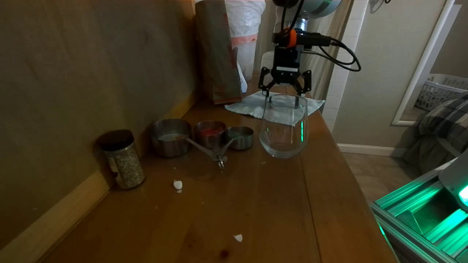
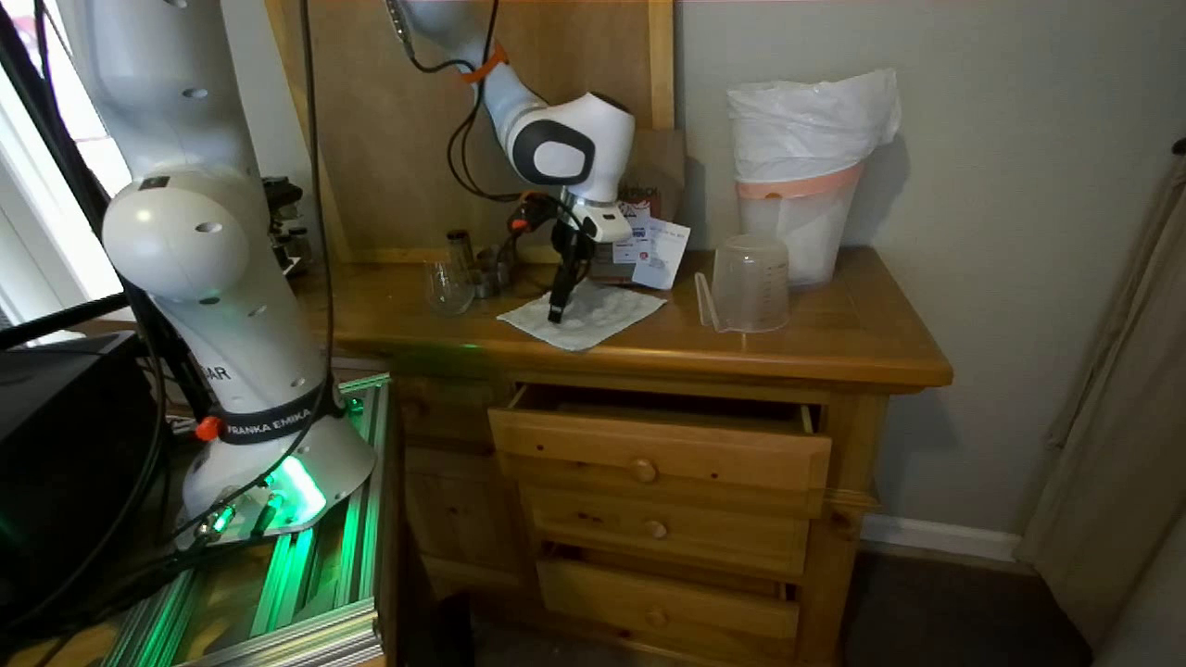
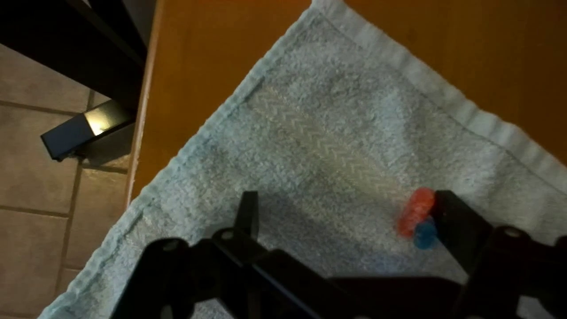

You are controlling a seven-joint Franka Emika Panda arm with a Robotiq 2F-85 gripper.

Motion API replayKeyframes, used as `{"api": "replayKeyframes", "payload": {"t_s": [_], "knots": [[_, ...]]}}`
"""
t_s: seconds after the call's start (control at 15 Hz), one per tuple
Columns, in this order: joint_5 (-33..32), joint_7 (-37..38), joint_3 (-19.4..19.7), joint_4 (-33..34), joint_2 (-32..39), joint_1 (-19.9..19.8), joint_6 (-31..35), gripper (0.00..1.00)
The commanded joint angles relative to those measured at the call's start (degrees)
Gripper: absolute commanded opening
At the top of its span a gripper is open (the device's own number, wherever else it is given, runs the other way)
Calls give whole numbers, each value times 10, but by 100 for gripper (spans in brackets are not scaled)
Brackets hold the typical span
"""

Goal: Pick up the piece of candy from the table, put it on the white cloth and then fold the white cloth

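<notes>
The gripper (image 3: 347, 197) was held with its fingers spread over the white cloth (image 3: 328, 146), which was laid unfolded on the table (image 1: 256, 204). Red and blue candy (image 3: 415, 213) was seen against the cloth beside one fingertip; whether it was touched could not be told.

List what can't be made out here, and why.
Candy, wrist view: right side hidden behind one finger of the gripper; whether they touch can't be told.
White cloth, wrist view: lower part covered by the gripper and cut off by the bottom and right edges.
Papers, in an exterior view: print too small to read.
Top drawer, in an exterior view: inside mostly hidden by its own front.
</notes>
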State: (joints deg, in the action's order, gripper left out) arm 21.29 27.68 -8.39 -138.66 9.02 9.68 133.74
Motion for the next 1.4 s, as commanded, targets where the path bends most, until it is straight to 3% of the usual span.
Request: {"api": "replayKeyframes", "payload": {"t_s": [0.0,0.47,0.87,1.33], "knots": [[14,20,6,7,9,-3,2,100],[19,37,11,5,-13,-4,11,100],[-21,69,15,3,-52,-2,14,100],[-77,28,-7,7,-124,7,3,100]]}}
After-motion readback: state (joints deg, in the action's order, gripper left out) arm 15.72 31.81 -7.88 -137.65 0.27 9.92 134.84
